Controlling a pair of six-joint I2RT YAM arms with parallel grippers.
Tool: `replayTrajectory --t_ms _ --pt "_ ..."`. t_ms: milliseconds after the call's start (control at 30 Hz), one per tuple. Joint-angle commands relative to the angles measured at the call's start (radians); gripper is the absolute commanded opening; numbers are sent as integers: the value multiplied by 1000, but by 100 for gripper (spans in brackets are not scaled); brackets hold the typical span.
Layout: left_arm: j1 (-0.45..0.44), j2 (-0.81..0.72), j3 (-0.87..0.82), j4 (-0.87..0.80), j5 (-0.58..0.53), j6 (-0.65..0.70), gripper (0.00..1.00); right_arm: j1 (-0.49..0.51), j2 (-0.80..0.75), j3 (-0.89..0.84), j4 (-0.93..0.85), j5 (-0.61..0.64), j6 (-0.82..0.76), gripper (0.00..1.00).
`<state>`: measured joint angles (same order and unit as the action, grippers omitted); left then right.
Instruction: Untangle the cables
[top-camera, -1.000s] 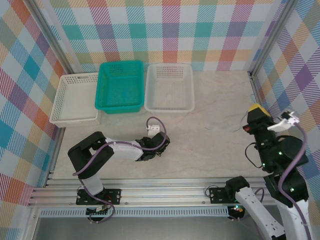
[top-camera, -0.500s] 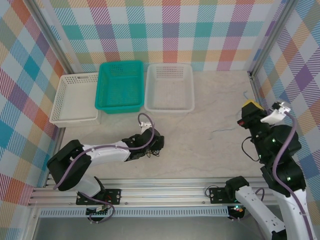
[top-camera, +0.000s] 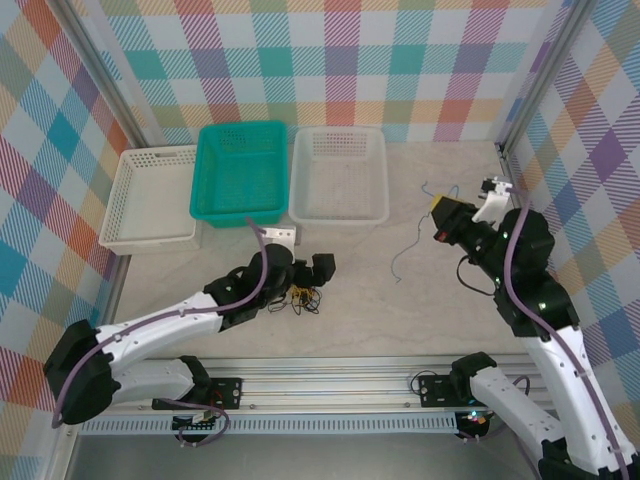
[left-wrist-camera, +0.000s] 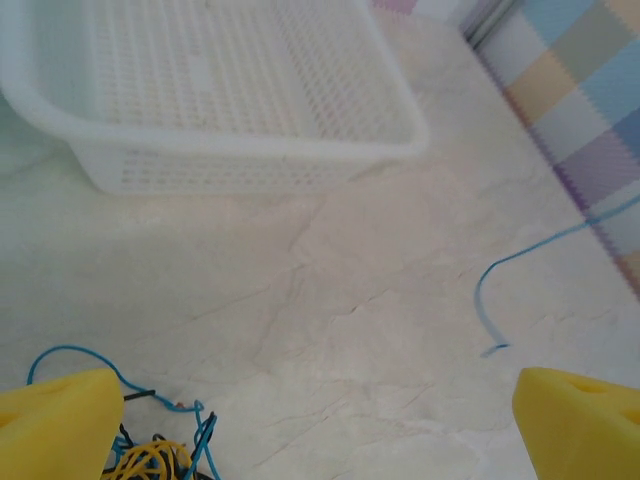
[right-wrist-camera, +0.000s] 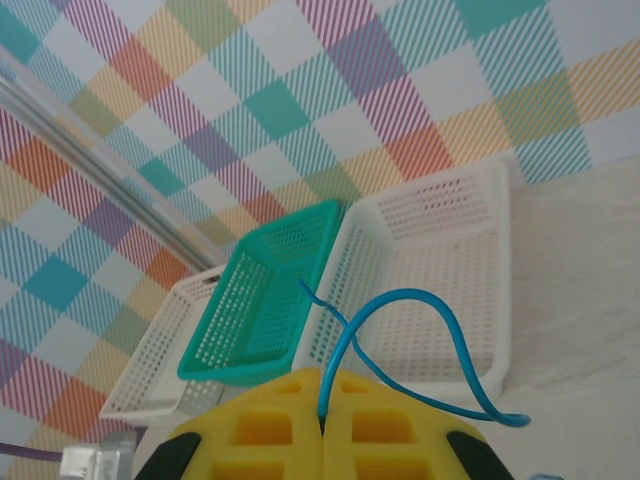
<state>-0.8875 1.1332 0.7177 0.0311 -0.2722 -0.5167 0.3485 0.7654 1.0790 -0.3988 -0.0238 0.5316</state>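
Cables clump (left-wrist-camera: 150, 455) lies by gaping left pincer (left-wrist-camera: 318, 420); right pincer (right-wrist-camera: 322, 400) clamps blue cable (right-wrist-camera: 400, 295).

Plaid walls (top-camera: 400, 60) enclosed 3 sides of the pale marble-patterned tabletop (top-camera: 400, 320), and aluminium rails (top-camera: 330, 385) ran along its near edge.

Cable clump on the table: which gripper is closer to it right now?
Left. The left gripper hangs open right over the clump, which lies by one of its fingers. The right gripper is far off to the right, shut on a separate blue cable.
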Motion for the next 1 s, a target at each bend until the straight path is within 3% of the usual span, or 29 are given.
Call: replayTrajectory --t_ms 0,100,167,233,433,667,967 --pt "15 -69 -19 -45 -123 -64 100 0 59 70 27 -79 23 0" --pt "24 -108 -21 -198 -305 -195 100 1 123 132 -2 -45 42 0" --pt "38 -111 1 -442 -462 -377 100 1 168 177 -3 -52 40 0" --pt "48 -125 -20 -539 -522 -476 100 -1 207 215 12 -64 28 0" --pt "56 -257 -161 -517 -510 -575 100 -1 353 353 65 -106 -13 0" --pt "63 -434 -284 -428 -436 -527 100 0 590 613 13 -162 -85 0" --pt "73 -454 -297 -418 -325 -493 100 -2 882 906 -68 -239 -152 0"
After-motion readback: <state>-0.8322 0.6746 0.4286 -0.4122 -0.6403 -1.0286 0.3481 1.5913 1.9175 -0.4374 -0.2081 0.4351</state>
